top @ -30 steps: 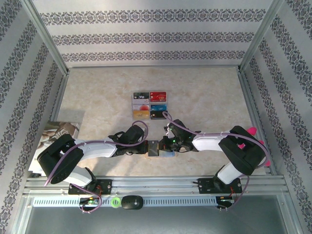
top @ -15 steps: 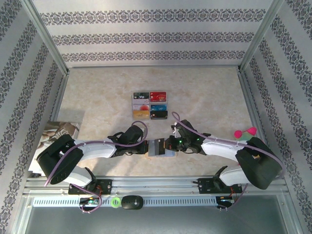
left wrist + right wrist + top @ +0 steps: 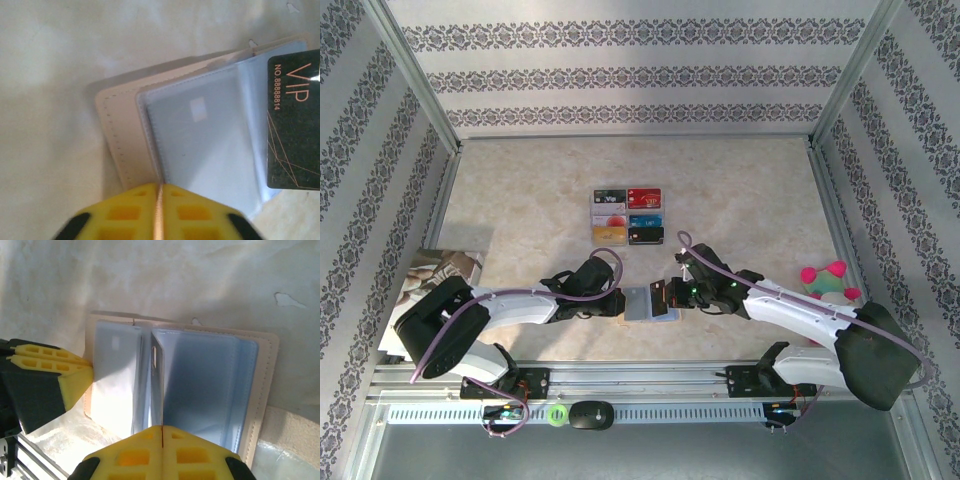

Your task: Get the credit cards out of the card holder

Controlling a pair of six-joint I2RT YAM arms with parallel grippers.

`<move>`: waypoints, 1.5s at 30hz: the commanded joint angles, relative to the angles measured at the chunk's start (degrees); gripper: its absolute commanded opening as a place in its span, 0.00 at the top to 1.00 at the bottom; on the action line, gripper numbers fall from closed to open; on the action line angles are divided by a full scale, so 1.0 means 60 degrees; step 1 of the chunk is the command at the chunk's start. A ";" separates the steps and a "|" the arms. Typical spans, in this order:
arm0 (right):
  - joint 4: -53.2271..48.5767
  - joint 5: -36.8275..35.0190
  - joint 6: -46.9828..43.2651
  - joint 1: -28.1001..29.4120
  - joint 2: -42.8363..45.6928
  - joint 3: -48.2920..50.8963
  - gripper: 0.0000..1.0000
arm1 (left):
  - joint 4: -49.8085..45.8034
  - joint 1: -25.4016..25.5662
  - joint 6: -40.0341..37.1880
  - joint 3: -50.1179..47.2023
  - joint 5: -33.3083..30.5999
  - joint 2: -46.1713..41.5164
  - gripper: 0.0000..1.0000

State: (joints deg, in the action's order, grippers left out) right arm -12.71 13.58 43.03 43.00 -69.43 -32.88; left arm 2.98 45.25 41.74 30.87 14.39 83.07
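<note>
Left gripper (image 3: 617, 303) is reaching in from the left, low over the beige marbled tabletop (image 3: 740, 190). Its yellow fingers (image 3: 125, 217) are pressed together with only a hairline seam between them. A thin tan edge runs straight into that seam, so it is pinching the left edge of the small flat tan folding card holder (image 3: 638, 305).

That card holder lies spread open on the table right between the two grippers, close to the near edge. It sits well in front of the grid of six colourful cards (image 3: 628, 216). Its tan cover is flat on the table, stitched border showing, and the grey-blue clear pocket leaves are fanned loosely above it.

From the other side comes the right gripper (image 3: 667, 297), its tips raised above the holder's right half. Its yellow fingers (image 3: 200, 452) are closed tight against each other. A black card with copper "VIP" lettering (image 3: 294, 120) sits at those fingertips, clamped there as far as I can see. From the right wrist it appears only as a thin upright sliver among the leaves. The black card overlaps the right-hand pockets, and I cannot tell whether its far end is still tucked inside one.

Off to the left, a large printed booklet (image 3: 440, 268) lies by the wall, well apart from all this
</note>
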 commanded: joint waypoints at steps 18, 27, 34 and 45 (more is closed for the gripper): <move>-0.0770 -0.1292 -0.0389 0.1353 -0.1509 -0.1465 0.97 | 0.0246 -0.0185 -0.0348 0.0532 0.0601 0.0167 0.79; -0.0006 -0.0588 -0.0367 0.1339 -0.1928 -0.1375 0.79 | 0.0454 -0.0189 -0.0303 0.0628 0.0882 0.0859 0.81; 0.0189 -0.0277 -0.0427 0.1119 -0.2211 -0.1244 0.78 | 0.0514 -0.0190 -0.0208 0.0534 0.0903 0.0790 0.81; -0.0463 0.0890 -0.1546 0.0064 -0.2428 -0.1187 0.71 | 0.0279 -0.0189 -0.0248 0.0625 0.0923 0.1006 0.82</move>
State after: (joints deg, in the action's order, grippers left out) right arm -13.45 15.70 37.34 44.29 -82.74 -40.47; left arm 5.28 44.51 40.73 34.20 19.31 87.92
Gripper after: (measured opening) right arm 0.293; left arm 0.182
